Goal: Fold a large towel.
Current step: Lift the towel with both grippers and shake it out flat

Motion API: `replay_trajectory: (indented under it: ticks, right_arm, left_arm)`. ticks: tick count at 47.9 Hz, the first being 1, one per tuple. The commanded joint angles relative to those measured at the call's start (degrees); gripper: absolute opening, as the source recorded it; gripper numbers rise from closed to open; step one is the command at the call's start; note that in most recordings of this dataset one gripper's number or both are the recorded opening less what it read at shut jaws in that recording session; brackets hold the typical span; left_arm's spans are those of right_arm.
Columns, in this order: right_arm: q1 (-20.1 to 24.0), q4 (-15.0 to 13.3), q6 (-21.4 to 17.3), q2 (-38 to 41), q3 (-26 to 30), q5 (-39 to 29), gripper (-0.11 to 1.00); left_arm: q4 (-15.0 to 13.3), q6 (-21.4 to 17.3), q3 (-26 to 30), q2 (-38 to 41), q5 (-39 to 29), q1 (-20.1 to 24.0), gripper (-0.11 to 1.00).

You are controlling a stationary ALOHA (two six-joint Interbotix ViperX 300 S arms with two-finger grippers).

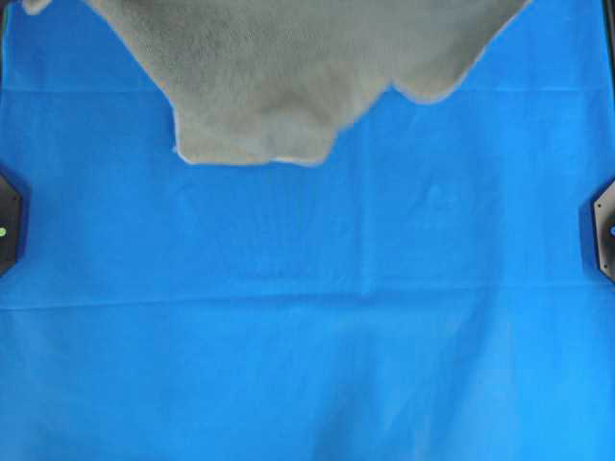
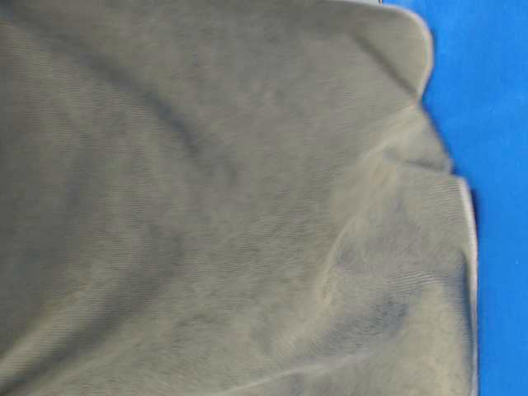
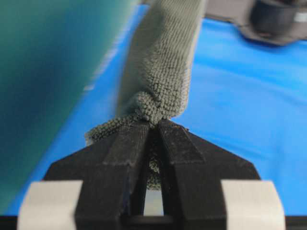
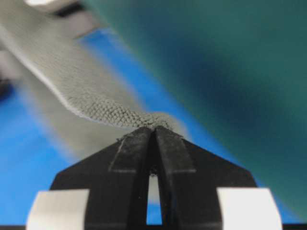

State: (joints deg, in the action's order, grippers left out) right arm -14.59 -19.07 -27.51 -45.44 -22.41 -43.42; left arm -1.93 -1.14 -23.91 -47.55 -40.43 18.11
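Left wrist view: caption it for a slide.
Left gripper jaws shut on a bunched towel edge above the blue cloth.

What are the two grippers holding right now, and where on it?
Both the left gripper and right gripper pinch the towel at its edge.

Worktop (image 1: 307, 384) covered edge to edge by a blue cloth (image 1: 404, 288), smooth save for faint straight creases running across from the left edge to the right. Black arm bases at the left edge (image 1: 8, 221) and the right edge (image 1: 603, 230). Grey-green towel (image 1: 288, 67) over the far edge, its pale-stitched hem reaching toward the middle; whether resting on the cloth, unclear.
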Motion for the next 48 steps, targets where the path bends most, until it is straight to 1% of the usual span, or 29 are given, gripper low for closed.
replay_trajectory:
  ticks: [1,3,7,9,10,13,17,21,25,31,33,35,37,39,42,44,46,48]
  right_arm:
    - [5.0,2.7,0.1,0.0,3.9,-1.4,0.03]
    - [8.6,4.3,0.1,-0.1,5.1,-1.8,0.03]
    - [14.9,6.1,-0.1,-0.3,6.7,-2.0,0.03]
    - [17.8,6.4,-0.1,-0.4,7.5,-1.9,0.03]
    - [20.1,6.6,-0.2,-0.4,7.8,-1.6,0.03]
    - [24.3,6.6,-0.2,-0.1,8.7,-0.2,0.03]
    - [28.6,6.6,-0.2,0.2,9.4,3.8,0.03]
    - [31.0,6.4,-0.2,0.6,9.7,7.6,0.03]
    - [31.6,6.3,-0.2,1.1,9.7,9.3,0.03]
    - [31.6,6.0,-0.2,1.5,9.4,9.2,0.03]
    - [31.6,5.4,-0.2,1.5,9.2,8.8,0.03]
    - [31.4,4.1,-0.2,1.4,9.2,7.8,0.03]
    - [30.9,2.2,-0.4,1.4,9.0,5.9,0.03]
    - [30.1,1.0,-1.1,1.5,8.7,4.1,0.03]
    - [28.0,-0.9,-3.3,1.6,7.8,1.3,0.03]
    - [26.1,-2.2,-5.5,1.8,6.8,-0.6,0.03]
    - [24.0,-3.7,-7.6,1.8,5.6,-2.4,0.03]
    - [21.2,-5.9,-10.2,2.0,4.0,-4.8,0.03]
  left_arm:
    - [-0.3,1.8,4.0,0.1,-1.8,-4.6,0.03]
    - [-0.4,3.3,5.3,0.2,-2.7,-6.9,0.03]
    - [-0.4,7.0,7.7,0.6,-5.2,-12.2,0.03]
    - [-0.4,8.9,8.8,0.8,-5.9,-14.6,0.03]
    - [-0.3,9.8,9.3,1.0,-6.1,-15.6,0.03]
    - [-0.3,12.1,10.9,1.1,-6.2,-19.0,0.03]
    - [-0.3,14.3,13.3,1.5,-6.2,-23.4,0.03]
    - [-0.1,15.7,16.0,2.0,-6.1,-27.2,0.03]
    - [-0.1,16.5,17.4,2.8,-6.0,-28.8,0.03]
    - [-0.1,18.8,17.4,3.9,-6.1,-29.1,0.03]
    - [0.2,19.2,17.2,4.3,-6.2,-29.0,0.03]
    - [0.4,19.5,16.8,4.6,-6.3,-28.8,0.03]
    - [0.6,19.5,16.3,4.8,-6.4,-28.1,0.03]
    - [0.6,19.6,15.6,4.9,-6.4,-26.9,0.03]
    - [0.6,19.7,13.6,4.7,-6.4,-24.2,0.03]
    - [0.6,19.9,11.9,4.6,-6.2,-21.7,0.03]
    - [0.6,20.1,9.4,4.4,-5.7,-18.2,0.03]
    - [0.6,20.2,7.4,4.3,-5.1,-15.1,0.03]
